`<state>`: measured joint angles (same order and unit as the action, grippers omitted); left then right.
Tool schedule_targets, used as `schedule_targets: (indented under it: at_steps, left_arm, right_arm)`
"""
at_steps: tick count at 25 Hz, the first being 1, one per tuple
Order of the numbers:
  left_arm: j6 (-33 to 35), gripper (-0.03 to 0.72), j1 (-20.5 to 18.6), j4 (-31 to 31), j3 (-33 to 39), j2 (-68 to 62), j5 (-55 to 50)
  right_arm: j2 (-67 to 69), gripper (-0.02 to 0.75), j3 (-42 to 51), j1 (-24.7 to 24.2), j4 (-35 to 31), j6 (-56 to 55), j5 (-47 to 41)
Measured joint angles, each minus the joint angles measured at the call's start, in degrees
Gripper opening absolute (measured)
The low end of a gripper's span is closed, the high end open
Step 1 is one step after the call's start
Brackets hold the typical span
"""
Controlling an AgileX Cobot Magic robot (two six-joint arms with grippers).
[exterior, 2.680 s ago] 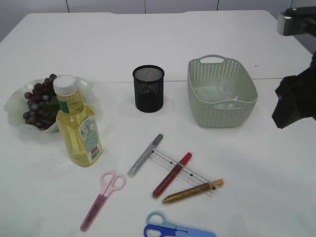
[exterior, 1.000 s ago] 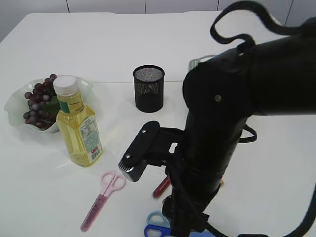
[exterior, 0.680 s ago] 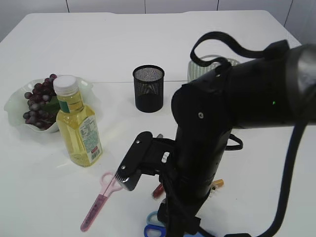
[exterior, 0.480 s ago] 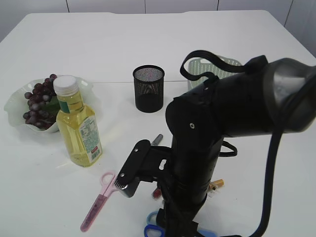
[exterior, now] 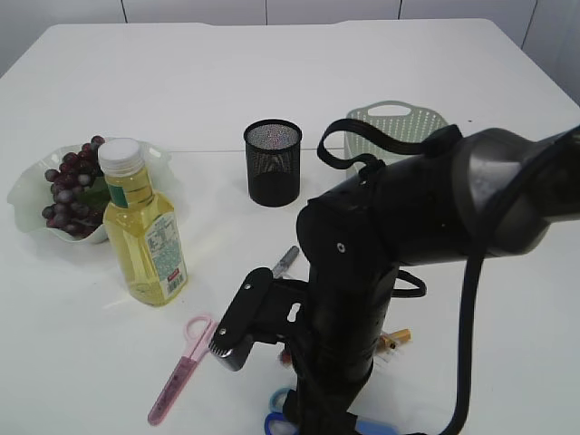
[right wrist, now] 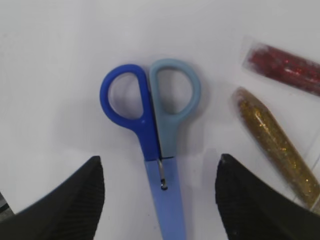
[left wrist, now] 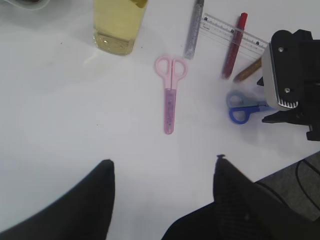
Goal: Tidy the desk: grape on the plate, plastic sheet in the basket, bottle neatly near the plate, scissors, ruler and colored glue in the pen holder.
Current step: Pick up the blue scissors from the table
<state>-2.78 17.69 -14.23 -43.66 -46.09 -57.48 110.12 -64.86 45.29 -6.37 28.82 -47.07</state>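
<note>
Hovering my right gripper (right wrist: 159, 200) over the blue scissors (right wrist: 152, 130), jaws spread wide either side of the handles and holding nothing, with the gold glitter glue (right wrist: 275, 145) and red glitter glue (right wrist: 285, 70) lying just to one side. My left gripper (left wrist: 162, 200) is open and empty too, up above the pink scissors (left wrist: 170, 90), which lie near the yellow bottle (left wrist: 117, 25). Grapes (exterior: 68, 186) sit on the plate (exterior: 27, 181), and the black mesh pen holder (exterior: 272, 163) stands beside the green basket (exterior: 390, 118).
</note>
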Motion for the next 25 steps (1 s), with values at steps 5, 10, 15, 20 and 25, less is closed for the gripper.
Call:
schedule_targets:
  at_steps: [5,10,15,20,25]
  left_arm:
    - [0.0,0.456,0.0,0.0,0.0,0.0,0.0]
    - [0.0,0.456,0.0,0.0,0.0,0.0,0.03]
    - [0.0,0.452,0.0,0.0,0.0,0.0,0.16]
    - [0.0,0.449,0.0,0.0,0.0,0.0,0.26]
    - [0.0,0.448,0.0,0.0,0.0,0.0,0.38]
  right_arm:
    - [0.13,0.509,0.0,0.0,0.0,0.0,1.4]
    - [0.84,0.509,0.0,0.0,0.0,0.0,2.18]
    - [1.35,0.509,0.0,0.0,0.0,0.08,2.68]
    - [2.29,0.509,0.0,0.0,0.0,0.08,2.77]
    - [2.86,0.508,0.0,0.0,-0.18,0.08,3.34]
